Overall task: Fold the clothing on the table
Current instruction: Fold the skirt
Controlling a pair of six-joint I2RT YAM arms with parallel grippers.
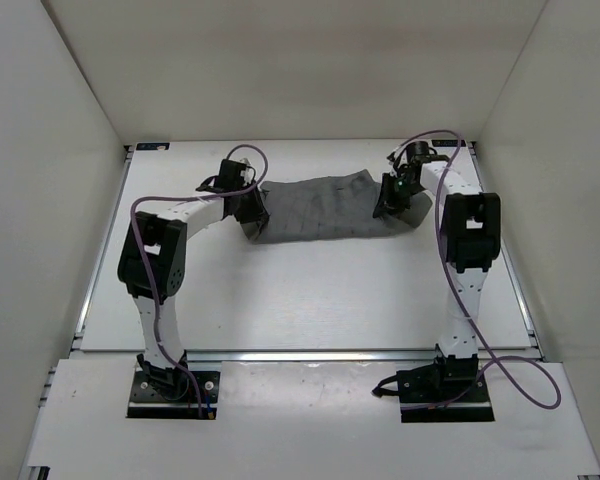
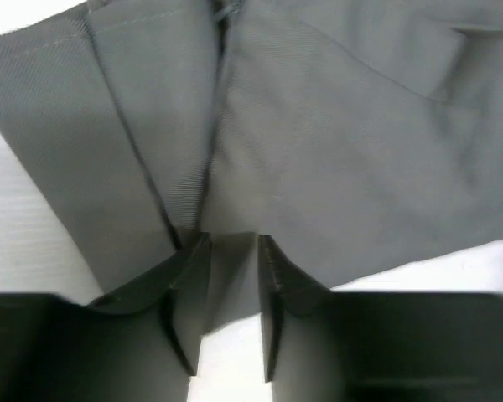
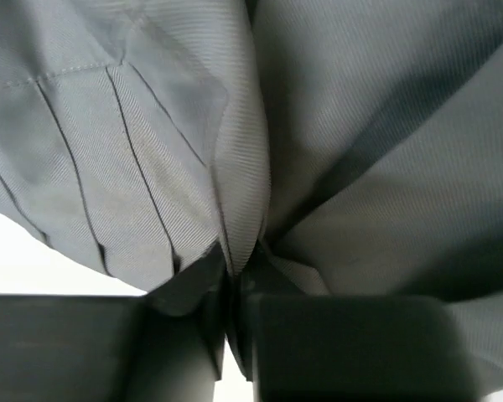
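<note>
— On the left side, what's the left gripper [image 2: 235, 251] doing?
— Its fingers [image 2: 193, 261] are partway apart, straddling an edge of the clothing [image 1: 320, 208]. Cloth sits in the gap, not pinched (white table [image 1: 310, 300] shows btwn them lower down).
— And the garment?
— Lying spread across the far half of the table, stretched btwn both arms.
— Right gripper [image 3: 239, 270]?
— Closed down on the fabric at the garment's right end, w/ cloth bunched at the tips and creases fanning out from the pinch.
</note>
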